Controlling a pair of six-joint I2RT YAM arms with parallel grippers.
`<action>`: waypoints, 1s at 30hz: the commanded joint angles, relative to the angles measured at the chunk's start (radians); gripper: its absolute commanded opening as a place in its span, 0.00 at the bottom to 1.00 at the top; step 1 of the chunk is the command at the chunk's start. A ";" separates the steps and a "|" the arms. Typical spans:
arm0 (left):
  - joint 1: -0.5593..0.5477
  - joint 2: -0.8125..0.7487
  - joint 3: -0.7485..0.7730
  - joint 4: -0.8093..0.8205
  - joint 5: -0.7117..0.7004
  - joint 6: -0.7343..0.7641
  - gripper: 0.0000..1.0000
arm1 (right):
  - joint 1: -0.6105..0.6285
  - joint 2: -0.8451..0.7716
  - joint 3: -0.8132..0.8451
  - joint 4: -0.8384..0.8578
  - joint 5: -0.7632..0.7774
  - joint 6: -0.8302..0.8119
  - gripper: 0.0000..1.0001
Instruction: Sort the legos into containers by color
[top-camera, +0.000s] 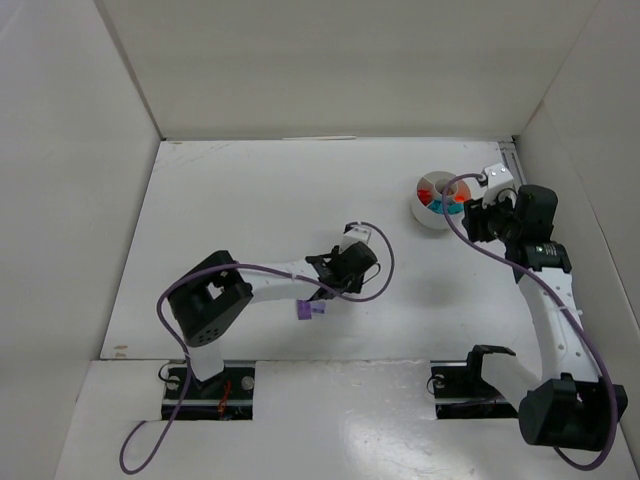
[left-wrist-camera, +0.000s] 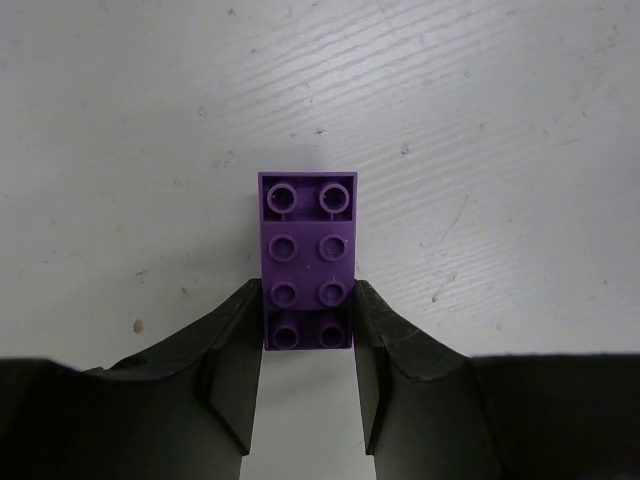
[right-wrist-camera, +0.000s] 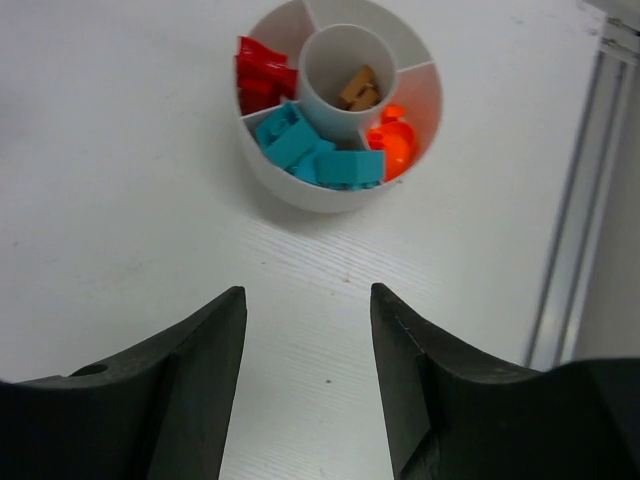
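We saw the left gripper (left-wrist-camera: 308, 292) clamping a purple plastic eight-stud brick (left-wrist-camera: 307, 240) near the white worktop's (top-camera: 250, 200) middle; the right gripper (right-wrist-camera: 308, 295) gaped empty before the round white compartmented dish (right-wrist-camera: 300, 195) near the far right corner.

A purple brick (left-wrist-camera: 307, 250) sits between the left gripper's (left-wrist-camera: 308, 300) black fingers (left-wrist-camera: 235, 370) on a white table (left-wrist-camera: 480, 150). Ahead of the black right gripper (right-wrist-camera: 308, 330), the white dish (right-wrist-camera: 300, 198) holds red bricks (right-wrist-camera: 262, 72), teal bricks (right-wrist-camera: 320, 155), orange bricks (right-wrist-camera: 392, 145) and tan bricks (right-wrist-camera: 358, 90).
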 joint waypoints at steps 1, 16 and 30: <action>-0.024 -0.130 -0.060 0.130 -0.028 0.166 0.13 | -0.005 -0.021 -0.013 -0.012 -0.202 0.007 0.58; -0.089 -0.514 -0.332 0.523 0.108 0.547 0.15 | 0.213 0.022 -0.024 0.123 -0.742 0.156 0.87; -0.109 -0.611 -0.380 0.612 0.113 0.579 0.15 | 0.481 0.160 -0.005 0.313 -0.570 0.374 0.95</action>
